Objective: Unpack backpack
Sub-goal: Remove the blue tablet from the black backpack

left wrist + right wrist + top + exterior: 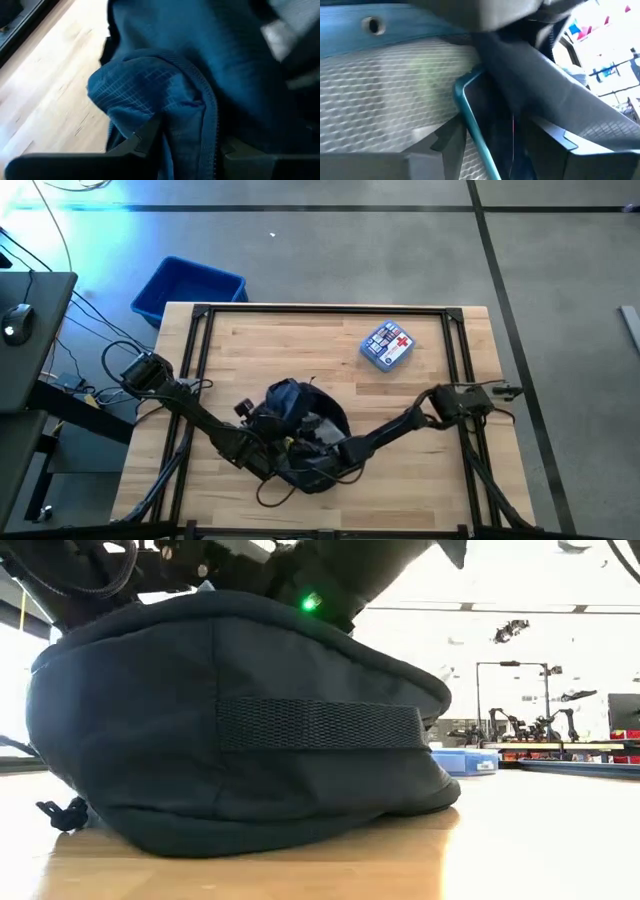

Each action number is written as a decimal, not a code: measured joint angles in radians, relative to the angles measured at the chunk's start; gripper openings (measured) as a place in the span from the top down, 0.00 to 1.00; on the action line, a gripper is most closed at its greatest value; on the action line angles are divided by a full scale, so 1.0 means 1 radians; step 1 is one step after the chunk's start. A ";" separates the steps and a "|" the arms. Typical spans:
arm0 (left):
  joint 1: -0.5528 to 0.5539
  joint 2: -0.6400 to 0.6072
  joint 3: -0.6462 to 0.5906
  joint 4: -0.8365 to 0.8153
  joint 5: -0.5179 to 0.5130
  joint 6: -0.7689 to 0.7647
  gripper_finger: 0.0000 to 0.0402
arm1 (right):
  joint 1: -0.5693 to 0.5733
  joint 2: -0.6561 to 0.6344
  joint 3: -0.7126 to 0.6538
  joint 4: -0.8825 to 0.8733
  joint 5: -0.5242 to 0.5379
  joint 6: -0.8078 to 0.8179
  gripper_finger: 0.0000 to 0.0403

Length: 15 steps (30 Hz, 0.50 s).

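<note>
Reaching inward, both arms bury their claws in the backpack (300,425).

High view: camera above, facing straight down, taking in the whole table (330,380) and the floor around it. Low view: camera at tabletop height, facing level across the table toward the room beyond, very near the backpack (240,720), which fills most of its frame. Left wrist view: camera on the left arm, pressed close to the backpack's fabric and zipper edge (210,115), with bare tabletop beside. Right wrist view: camera on the right arm, looking into the bag's interior at close range. All four views share the backpack, lying at the table's near middle in the high view.
</note>
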 joint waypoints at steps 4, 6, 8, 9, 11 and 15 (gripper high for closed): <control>0.001 0.000 0.000 -0.014 0.013 0.001 0.81 | -0.027 0.000 0.000 0.023 -0.006 0.000 0.62; 0.000 0.000 0.000 -0.016 0.016 0.002 0.81 | -0.038 0.001 0.000 0.040 -0.009 0.000 0.63; -0.005 0.000 0.001 -0.029 0.016 -0.001 0.81 | -0.052 0.001 0.000 0.045 -0.022 0.003 0.64; -0.009 0.000 0.001 -0.042 0.016 -0.011 0.81 | -0.061 0.001 0.000 0.045 -0.036 0.007 0.64; -0.017 -0.002 0.001 -0.080 0.018 -0.044 0.82 | -0.078 0.001 0.000 0.047 -0.069 0.019 0.65; -0.035 -0.012 0.013 -0.204 0.034 -0.138 0.86 | -0.107 0.001 0.000 0.048 -0.081 0.020 0.71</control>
